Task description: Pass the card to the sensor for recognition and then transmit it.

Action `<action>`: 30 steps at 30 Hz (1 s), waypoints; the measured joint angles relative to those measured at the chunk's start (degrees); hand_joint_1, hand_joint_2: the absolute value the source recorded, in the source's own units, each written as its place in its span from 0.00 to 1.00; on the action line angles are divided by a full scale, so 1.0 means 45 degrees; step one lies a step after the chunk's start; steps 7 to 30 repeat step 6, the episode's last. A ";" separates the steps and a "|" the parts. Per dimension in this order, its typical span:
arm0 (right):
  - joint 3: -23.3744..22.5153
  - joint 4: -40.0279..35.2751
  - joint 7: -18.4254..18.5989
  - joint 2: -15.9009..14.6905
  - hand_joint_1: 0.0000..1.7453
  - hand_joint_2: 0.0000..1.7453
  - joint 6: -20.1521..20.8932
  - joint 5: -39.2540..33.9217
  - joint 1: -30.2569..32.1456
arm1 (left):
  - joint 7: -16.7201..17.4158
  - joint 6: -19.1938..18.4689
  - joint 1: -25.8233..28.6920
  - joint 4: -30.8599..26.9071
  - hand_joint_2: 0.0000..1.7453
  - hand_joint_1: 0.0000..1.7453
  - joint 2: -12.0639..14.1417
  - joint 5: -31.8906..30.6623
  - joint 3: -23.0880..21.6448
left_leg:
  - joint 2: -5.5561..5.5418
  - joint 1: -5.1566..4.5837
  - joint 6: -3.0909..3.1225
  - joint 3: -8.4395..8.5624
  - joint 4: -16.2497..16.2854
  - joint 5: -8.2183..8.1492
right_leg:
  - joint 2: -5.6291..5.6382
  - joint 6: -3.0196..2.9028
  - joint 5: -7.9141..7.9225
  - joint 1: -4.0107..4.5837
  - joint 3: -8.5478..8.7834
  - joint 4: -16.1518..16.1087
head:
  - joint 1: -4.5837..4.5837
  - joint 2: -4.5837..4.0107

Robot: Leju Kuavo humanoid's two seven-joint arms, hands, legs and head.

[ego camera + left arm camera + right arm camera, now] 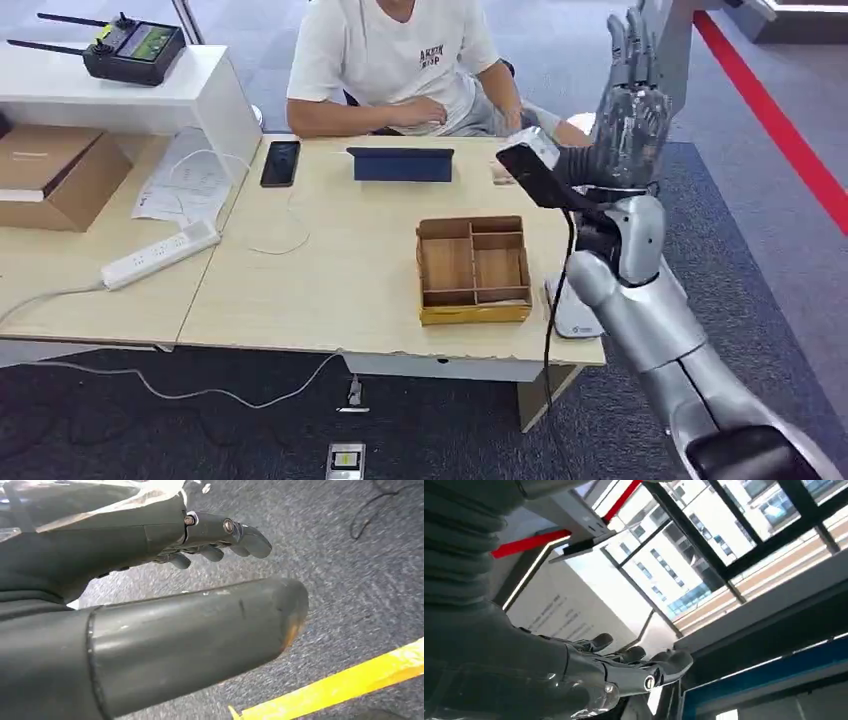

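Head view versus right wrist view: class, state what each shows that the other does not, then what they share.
Head view alone: the table, a wooden compartment box, a phone, a power strip and a seated person. Right wrist view alone: large windows with buildings outside. Both: the right hand, raised with fingers extended, holding nothing visible.
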 joint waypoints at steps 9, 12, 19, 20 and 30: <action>-0.4035 -0.2392 -0.1797 -0.0363 0.00 1.00 -0.0039 -0.1132 0.2076 | 0.0141 0.0039 0.0027 0.0000 0.00 0.00 -0.0058 0.0384 0.0199 | 0.0020 -0.0003 -0.0005 0.0000 -0.0004 -0.0009 | 0.0017 -0.0001 0.0002 -0.0005 -0.0001 -0.0003 | 0.0000 0.0000; -0.4035 -0.2392 -0.1797 -0.0363 0.00 1.00 -0.0039 -0.1132 0.2076 | 0.0141 0.0039 0.0027 0.0000 0.00 0.00 -0.0058 0.0384 0.0199 | 0.0020 -0.0003 -0.0005 0.0000 -0.0004 -0.0009 | 0.0017 -0.0001 0.0002 -0.0005 -0.0001 -0.0003 | 0.0000 0.0000; -0.4035 -0.2392 -0.1797 -0.0363 0.00 1.00 -0.0039 -0.1132 0.2076 | 0.0141 0.0039 0.0027 0.0000 0.00 0.00 -0.0058 0.0384 0.0199 | 0.0020 -0.0003 -0.0005 0.0000 -0.0004 -0.0009 | 0.0017 -0.0001 0.0002 -0.0005 -0.0001 -0.0003 | 0.0000 0.0000; -0.4035 -0.2392 -0.1797 -0.0363 0.00 1.00 -0.0039 -0.1132 0.2076 | 0.0141 0.0039 0.0027 0.0000 0.00 0.00 -0.0058 0.0384 0.0199 | 0.0020 -0.0003 -0.0005 0.0000 -0.0004 -0.0009 | 0.0017 -0.0001 0.0002 -0.0005 -0.0001 -0.0003 | 0.0000 0.0000; -0.4035 -0.2392 -0.1797 -0.0363 0.00 1.00 -0.0039 -0.1132 0.2076 | 0.0141 0.0039 0.0027 0.0000 0.00 0.00 -0.0058 0.0384 0.0199 | 0.0020 -0.0003 -0.0005 0.0000 -0.0004 -0.0009 | 0.0017 -0.0001 0.0002 -0.0005 -0.0001 -0.0003 | 0.0000 0.0000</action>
